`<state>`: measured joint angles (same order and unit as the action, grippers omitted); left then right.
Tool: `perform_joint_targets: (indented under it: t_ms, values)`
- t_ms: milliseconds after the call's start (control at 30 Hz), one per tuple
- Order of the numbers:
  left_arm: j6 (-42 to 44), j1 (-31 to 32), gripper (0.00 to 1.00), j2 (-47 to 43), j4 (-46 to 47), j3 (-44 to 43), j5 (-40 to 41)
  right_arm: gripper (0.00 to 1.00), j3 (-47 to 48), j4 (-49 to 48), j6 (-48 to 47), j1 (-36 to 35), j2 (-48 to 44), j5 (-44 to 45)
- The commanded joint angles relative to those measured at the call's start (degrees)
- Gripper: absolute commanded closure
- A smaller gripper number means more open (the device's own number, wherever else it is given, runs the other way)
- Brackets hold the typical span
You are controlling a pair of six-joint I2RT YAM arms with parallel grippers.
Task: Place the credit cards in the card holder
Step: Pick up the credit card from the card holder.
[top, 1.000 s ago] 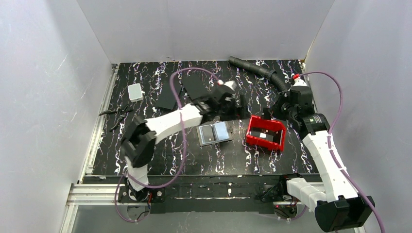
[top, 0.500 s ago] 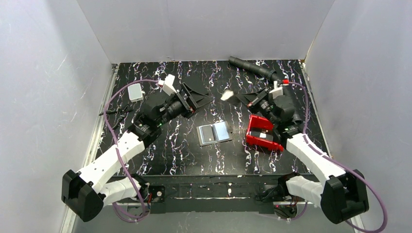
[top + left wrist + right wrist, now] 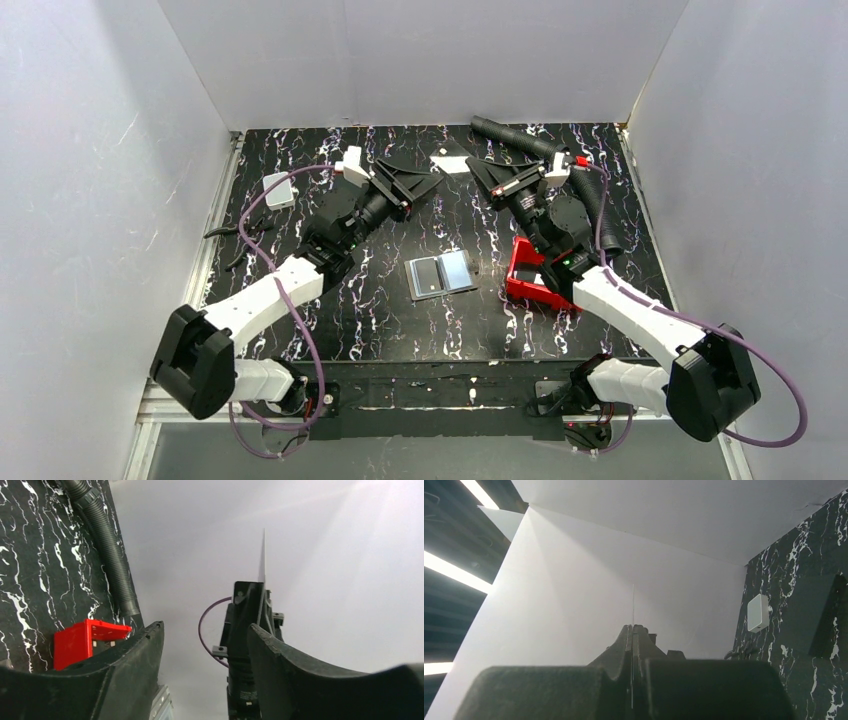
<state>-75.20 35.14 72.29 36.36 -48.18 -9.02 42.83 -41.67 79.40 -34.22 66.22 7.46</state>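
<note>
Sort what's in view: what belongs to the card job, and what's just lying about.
Job in hand:
- card holder, lying open
- credit card, pinched in the right end effector

Lying about:
- red tray
- white box
- corrugated hose
- black slab

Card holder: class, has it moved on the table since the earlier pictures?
No. The card holder lies open in the same spot, equally far from the white box at far left.
</note>
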Motion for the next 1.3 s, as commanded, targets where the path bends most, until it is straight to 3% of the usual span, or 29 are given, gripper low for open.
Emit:
perform_joint_targets:
  t_ms: [0, 300, 367, 500, 600, 733, 1267]
  values:
    - [2.25, 1.32, 0.43, 2.22, 7.71, -2.44, 1.79, 0.99, 1.83, -3.13, 1.45, -1.74, 0.67, 2.71]
    - [5.8, 3.21, 0.39, 3.1, 10.75, -2.48, 1.68, 0.99, -0.03, -1.65, 1.98, -2.08, -0.82, 5.91]
    - [4.73, 3.36, 0.34, 2.0, 10.79, -0.59, 1.79, 0.99, -0.44, -1.35, 2.16, -2.08, -1.49, 7.12]
    - [4.98, 3.29, 0.34, -1.21, 11.25, 2.88, 4.89, 0.99, 0.06, 2.27, 1.23, -2.08, -2.9, 8.45]
    - [7.91, 3.28, 0.34, -0.02, 11.23, -0.74, 2.0, 0.99, 0.25, 1.13, 1.98, -2.08, -1.66, 6.14]
    - [6.02, 3.26, 0.47, 4.22, 11.32, -5.01, -2.54, 0.99, -0.51, -5.32, 3.81, -2.52, 0.9, 3.59]
    - [5.22, 3.57, 0.7, 6.52, 11.79, -5.64, -1.25, 0.99, -0.56, -0.83, 1.39, -2.65, -2.24, 5.48]
